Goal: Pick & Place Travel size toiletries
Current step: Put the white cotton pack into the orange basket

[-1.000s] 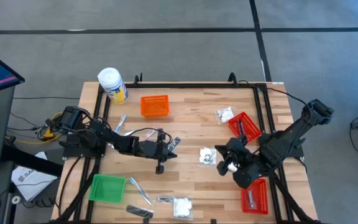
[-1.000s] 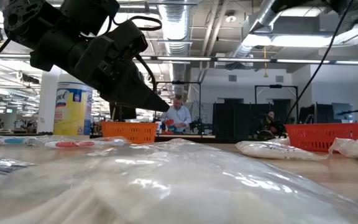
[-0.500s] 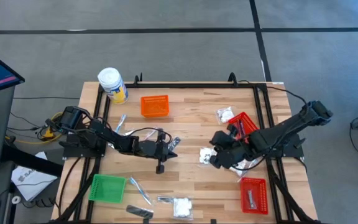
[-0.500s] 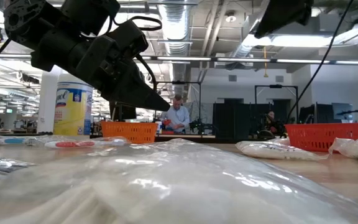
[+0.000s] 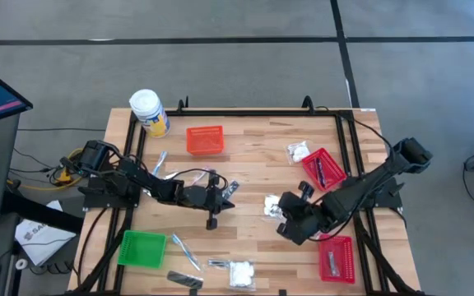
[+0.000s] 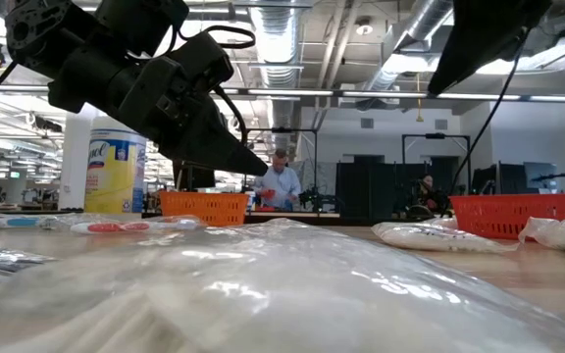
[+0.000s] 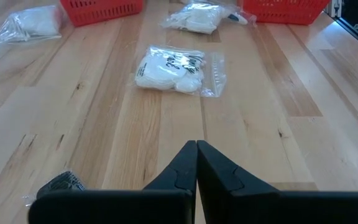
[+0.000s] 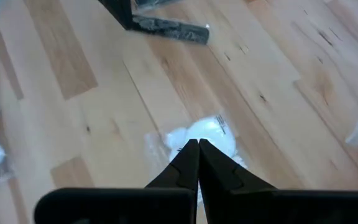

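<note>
My right gripper (image 8: 197, 144), fingers pressed together, hovers over a white packet (image 8: 205, 138) just right of the table's (image 5: 253, 140) middle.

white-lidded yellow-labelled jar (image 5: 149, 113) at table's far left corner; orange mesh basket (image 5: 205, 139) beside it; green basket (image 5: 141, 248) near left; two red baskets (image 5: 322, 168) right.

An open-plan robotics lab or workshop. Beyond the wooden table (image 5: 245, 177), toward twelve o'clock, bare silver ducts (image 6: 430, 20) and pipes run under an unfinished ceiling with strip lights. A person (image 6: 281, 182) stands at a bench far back, among dark cabinets (image 6: 371, 191) and metal frames. Seen from above, grey concrete floor surrounds the table.
</note>
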Controlling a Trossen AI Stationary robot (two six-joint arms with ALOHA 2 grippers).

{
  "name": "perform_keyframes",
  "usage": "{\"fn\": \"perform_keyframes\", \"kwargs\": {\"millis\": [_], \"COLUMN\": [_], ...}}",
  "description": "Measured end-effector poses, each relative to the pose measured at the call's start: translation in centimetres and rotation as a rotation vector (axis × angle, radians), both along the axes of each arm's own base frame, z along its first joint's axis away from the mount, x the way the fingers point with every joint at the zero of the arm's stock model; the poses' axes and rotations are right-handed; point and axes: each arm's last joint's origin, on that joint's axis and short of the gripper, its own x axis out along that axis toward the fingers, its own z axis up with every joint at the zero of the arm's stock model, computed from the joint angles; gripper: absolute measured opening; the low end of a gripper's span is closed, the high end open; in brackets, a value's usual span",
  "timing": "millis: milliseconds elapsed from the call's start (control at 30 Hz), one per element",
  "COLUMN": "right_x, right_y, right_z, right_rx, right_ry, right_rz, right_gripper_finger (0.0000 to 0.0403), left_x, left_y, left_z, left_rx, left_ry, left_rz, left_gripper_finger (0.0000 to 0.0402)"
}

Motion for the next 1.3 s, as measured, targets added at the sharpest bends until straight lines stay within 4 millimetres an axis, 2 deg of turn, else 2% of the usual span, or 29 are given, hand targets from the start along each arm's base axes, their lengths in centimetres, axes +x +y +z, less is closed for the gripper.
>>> {"fn": "perform_keyframes", "kwargs": {"millis": [300,533,867,1067,1300], "right_x": [-0.6,-0.1,-0.4,-1.1,0.1], "right_y": [1.1,1.6,1.8,2.1,2.2], "right_z": [0.0,0.3,0.4,-1.6,-3.8], "right_rx": [0.011,0.042,-0.048,-0.042,0.069], "right_ry": [-0.021,-0.077,-0.127,-0.163,-0.267], "right_rz": [0.022,0.039,0.031,0.039,0.199], "right_gripper_finger": [0.0,0.0,0.0,0.0,0.0], "left_x": [0.0,0.0,0.0,0.0,0.0], "left_y": [0.0,0.0,0.0,0.0,0.0], "left_z": [0.0,0.0,0.1,0.0,0.0], "left_rx": [0.001,0.0,0.0,0.0,0.0], "left_ry": [-0.002,-0.004,-0.006,-0.006,-0.006], "left_rz": [-0.001,-0.001,-0.001,-0.002,-0.002], "left_gripper_finger": [0.0003,0.0003,0.0003,0.0003,0.0003]}}
